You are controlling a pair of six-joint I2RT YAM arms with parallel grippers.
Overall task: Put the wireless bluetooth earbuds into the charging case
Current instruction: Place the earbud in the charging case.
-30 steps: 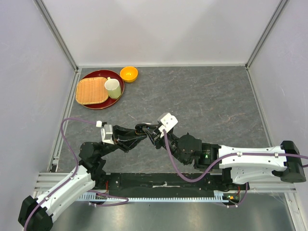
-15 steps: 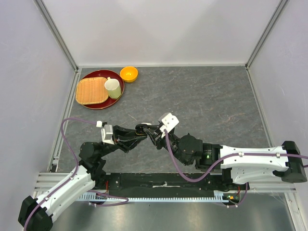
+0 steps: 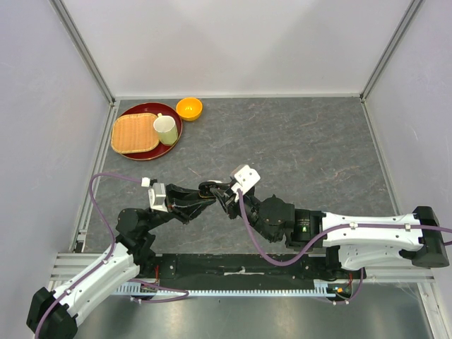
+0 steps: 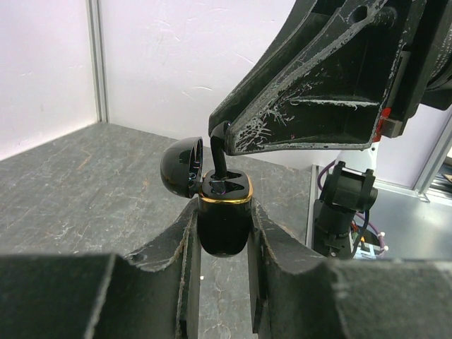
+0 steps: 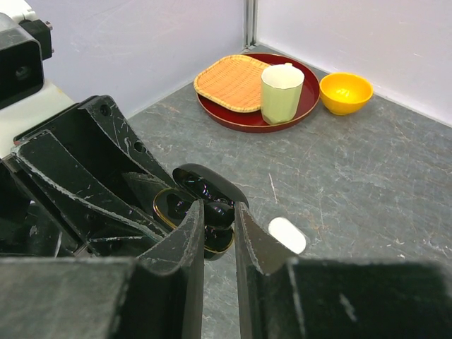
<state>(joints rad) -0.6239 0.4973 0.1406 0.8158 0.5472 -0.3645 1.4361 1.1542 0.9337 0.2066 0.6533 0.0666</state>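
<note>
My left gripper (image 4: 223,212) is shut on a black charging case (image 4: 224,229) with a gold rim. It holds the case upright above the table with the lid (image 4: 182,168) open. My right gripper (image 5: 219,212) is shut on a black earbud (image 5: 220,205) and holds it right over the case (image 5: 168,205). In the left wrist view the earbud's stem (image 4: 219,157) points down into a slot in the case. In the top view both grippers meet at the case (image 3: 207,189), left of table centre. A white pebble-shaped case (image 5: 287,234) lies on the table beside them. No other earbuds show.
A red tray (image 3: 171,145) at the back left holds a woven basket plate (image 3: 134,133) and a pale green cup (image 3: 166,129). An orange bowl (image 3: 189,108) stands to the right of it. Walls enclose the table on three sides.
My right wrist has barely moved over the case. The left arm and the case have stayed still.
</note>
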